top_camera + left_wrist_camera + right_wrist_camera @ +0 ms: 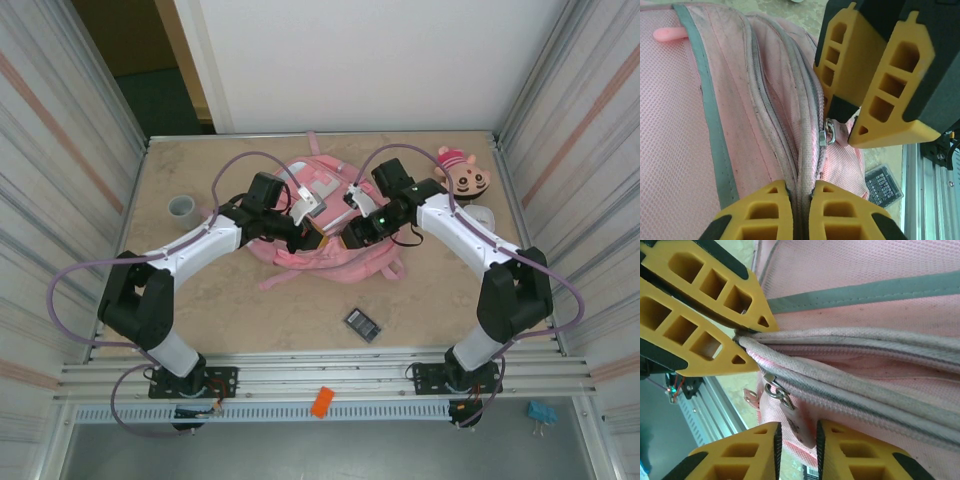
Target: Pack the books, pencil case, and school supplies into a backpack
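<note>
Shows, from above, a large pink backpack lying flat at the middle of the table, with both arms bent inward over its near side. Finds the left gripper clenched on the grey-edged zip seam of the backpack, pinching the fabric between its yellow fingers as if to anchor it. Finds the right gripper just beside it on the same seam, jaws a little apart with the pink tab of the zip pull lying between them; cannot tell from the close views whether that pinch has any hold on the tab or has let it go. Places the small dark calculator-like item on bare table towards the front edge, well apart from the backpack and not yet packed. Places a doll head and a grey cup off to either side. Reads, as a judgement, as the zip-working step: one gripper bracing the seam, the other at the pull, most likely to open the main compartment, given that a supply lies outside. Puts the task early on. Calls next for a firm pinch on the tab, then a steady draw along the line of the zip, away from the braced seam, with the fabric kept taut so the slider does not snag.
</note>
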You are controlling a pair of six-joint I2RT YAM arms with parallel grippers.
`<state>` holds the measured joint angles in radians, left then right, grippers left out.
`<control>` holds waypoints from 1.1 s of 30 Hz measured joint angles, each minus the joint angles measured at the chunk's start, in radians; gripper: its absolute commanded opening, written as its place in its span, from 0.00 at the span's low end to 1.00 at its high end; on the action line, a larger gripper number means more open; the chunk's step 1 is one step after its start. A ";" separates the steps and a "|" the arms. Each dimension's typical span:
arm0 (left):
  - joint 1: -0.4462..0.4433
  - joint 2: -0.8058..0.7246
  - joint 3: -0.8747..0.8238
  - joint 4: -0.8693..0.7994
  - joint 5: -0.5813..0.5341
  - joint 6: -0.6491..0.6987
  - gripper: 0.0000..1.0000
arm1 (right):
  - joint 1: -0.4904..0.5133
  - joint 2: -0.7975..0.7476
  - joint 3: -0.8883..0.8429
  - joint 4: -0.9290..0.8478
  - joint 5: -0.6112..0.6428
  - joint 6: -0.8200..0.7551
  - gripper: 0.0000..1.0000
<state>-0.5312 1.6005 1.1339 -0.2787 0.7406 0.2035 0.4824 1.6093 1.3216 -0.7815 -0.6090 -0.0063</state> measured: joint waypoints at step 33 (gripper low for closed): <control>0.111 -0.221 -0.126 -0.205 -0.563 -0.877 0.71 | 0.046 -0.001 0.000 0.010 0.039 0.175 0.00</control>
<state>-0.4202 1.3796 1.0080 -0.4835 0.1780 -0.6735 0.5285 1.6081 1.3216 -0.7712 -0.5701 0.1692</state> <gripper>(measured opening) 0.717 0.051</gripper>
